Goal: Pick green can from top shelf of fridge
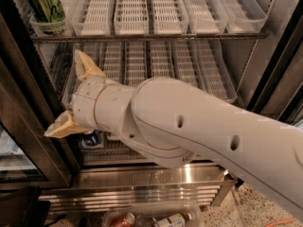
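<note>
The green can (46, 4) stands upright in the leftmost clear lane tray of the top shelf (147, 36), at the upper left of the camera view. The fridge (265, 65) stands open with its wire shelves showing. My gripper (71, 92) is open and empty, its two tan fingers (86, 64) spread wide in front of the lower shelf. It sits below the can and slightly to its right, well apart from it. My thick white arm reaches in from the lower right and hides much of the lower shelf.
A short dark blue can (93, 138) stands on the lower shelf just behind the lower finger. The black door frame (23, 117) stands at the left. The steel base grille (142, 188) runs below. Bottles lie in a clear bin (151, 219) on the floor.
</note>
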`<state>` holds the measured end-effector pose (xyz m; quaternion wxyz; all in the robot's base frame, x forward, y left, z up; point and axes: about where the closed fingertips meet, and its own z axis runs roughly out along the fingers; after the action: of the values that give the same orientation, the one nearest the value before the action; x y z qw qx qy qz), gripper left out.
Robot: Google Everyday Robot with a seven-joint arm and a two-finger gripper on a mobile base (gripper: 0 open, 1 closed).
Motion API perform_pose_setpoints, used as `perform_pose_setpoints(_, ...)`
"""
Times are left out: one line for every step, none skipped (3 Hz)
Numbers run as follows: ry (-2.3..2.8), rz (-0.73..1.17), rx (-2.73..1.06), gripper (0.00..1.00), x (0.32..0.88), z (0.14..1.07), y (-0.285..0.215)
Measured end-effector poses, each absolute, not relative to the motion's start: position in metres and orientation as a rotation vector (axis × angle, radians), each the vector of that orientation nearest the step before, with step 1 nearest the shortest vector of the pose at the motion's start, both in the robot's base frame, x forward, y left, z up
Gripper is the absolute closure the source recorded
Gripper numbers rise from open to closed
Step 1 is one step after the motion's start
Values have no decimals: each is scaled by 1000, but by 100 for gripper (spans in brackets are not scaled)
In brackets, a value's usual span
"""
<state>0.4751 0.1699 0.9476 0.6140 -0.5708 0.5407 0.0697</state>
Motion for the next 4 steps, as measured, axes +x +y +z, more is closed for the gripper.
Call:
perform_pose_setpoints(1262,191,-1264,0,492,960,179)
perform_pose_setpoints(1295,241,-1135,0,503,991,196)
perform_pose_setpoints(1312,209,-984,0,523,1024,193)
perform_pose_setpoints(1346,164,-821,0,536,1031,171)
